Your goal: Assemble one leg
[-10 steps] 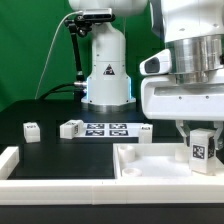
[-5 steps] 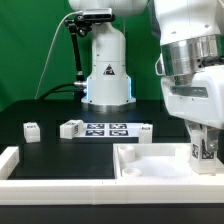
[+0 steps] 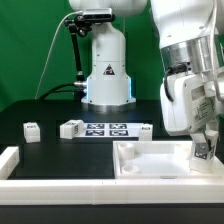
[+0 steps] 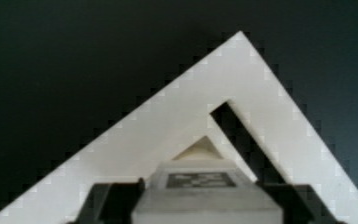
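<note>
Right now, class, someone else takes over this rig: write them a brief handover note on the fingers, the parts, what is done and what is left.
Gripper: fingers shut on the small chunky white plastic tagged leg, standing in the corner of the large white tray-like part at the exterior view's right.
Other small white tagged pieces lie loose on the black table beside the marker board.
Done: one leg picked up and brought to the tray-like part.
Left: seat and fasten the leg.
</note>
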